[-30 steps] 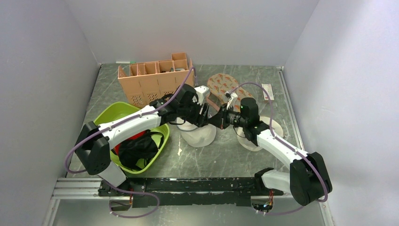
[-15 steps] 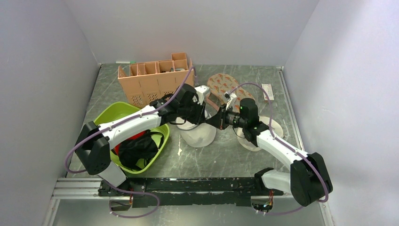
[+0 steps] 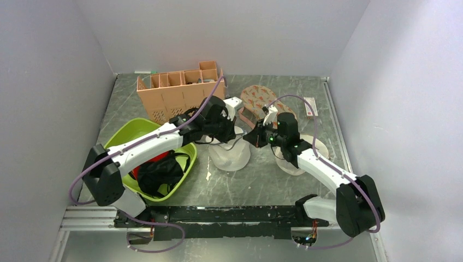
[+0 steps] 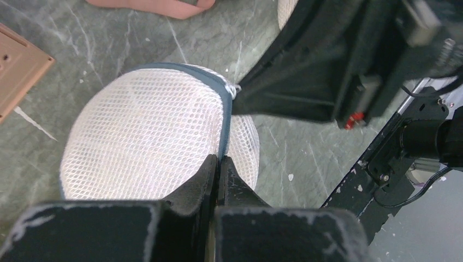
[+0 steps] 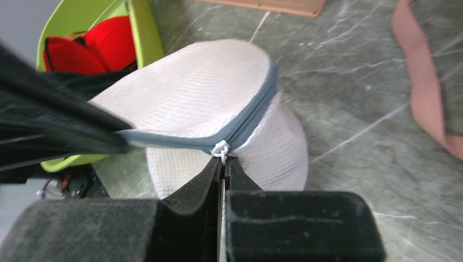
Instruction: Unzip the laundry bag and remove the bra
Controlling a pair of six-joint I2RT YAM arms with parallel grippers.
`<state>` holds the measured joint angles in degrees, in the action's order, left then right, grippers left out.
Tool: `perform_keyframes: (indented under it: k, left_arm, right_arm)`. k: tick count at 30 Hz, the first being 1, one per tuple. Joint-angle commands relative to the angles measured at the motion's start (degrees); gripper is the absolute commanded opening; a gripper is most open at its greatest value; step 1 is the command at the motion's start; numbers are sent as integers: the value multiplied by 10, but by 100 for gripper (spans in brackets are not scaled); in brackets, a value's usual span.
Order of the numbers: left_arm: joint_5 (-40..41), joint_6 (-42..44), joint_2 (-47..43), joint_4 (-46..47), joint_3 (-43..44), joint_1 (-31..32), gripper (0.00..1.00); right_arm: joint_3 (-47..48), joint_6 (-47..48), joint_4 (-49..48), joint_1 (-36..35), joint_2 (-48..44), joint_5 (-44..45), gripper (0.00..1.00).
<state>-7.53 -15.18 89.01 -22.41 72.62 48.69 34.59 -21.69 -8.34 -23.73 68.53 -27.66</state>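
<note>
Laundry bag [image 4: 147, 131] with left gripper [image 4: 218, 159] clamped on rim; right gripper [image 5: 225, 161] clamped on zip pull [image 5: 220, 148]

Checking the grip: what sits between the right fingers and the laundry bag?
Only the white zip pull, on the laundry bag; right wrist view shows it.

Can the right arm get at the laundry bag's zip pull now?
Probably yes: the right pincer is shut on the zip pull; the left pincer grips the laundry bag elsewhere on its rim.
</note>
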Motion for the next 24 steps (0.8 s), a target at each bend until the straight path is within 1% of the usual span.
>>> perform_keyframes:
  k: [1,4,7,8,9,10,12,14,15,17,20,24]
  left_arm:
    - [33,12,-56,-16,-10,0,7]
    - [42,8,-68,-19,-22,0,7]
    - [46,4,-71,-24,-27,0,7]
    - [47,2,-69,-24,-27,0,8]
    - [48,1,-67,-24,-27,0,10]
    - [50,-1,-62,-25,-25,0,17]
    - [49,-2,-49,-31,-17,1,36]
    - [45,-3,-32,-35,-7,1,51]
    - [42,-5,-25,-34,-2,1,57]
    - [28,-5,-13,-33,8,0,66]
    - [11,-7,-3,-15,12,1,68]
    - [0,-11,8,-10,17,2,65]
  right_arm:
    - [27,9,24,31,19,69,0]
    - [33,17,18,38,28,34,0]
    - [28,28,1,38,25,-22,0]
    - [25,29,-7,38,22,-44,0]
    - [20,30,-14,38,19,-62,0]
    - [15,29,-23,37,15,-77,0]
    - [8,27,-30,36,6,-98,0]
    - [3,24,-34,33,-4,-114,0]
    - [0,23,-37,31,-8,-118,0]
    - [-4,21,-38,26,-15,-120,0]
    - [-8,17,-40,18,-19,-127,0]
    - [-13,12,-47,9,-20,-130,0]
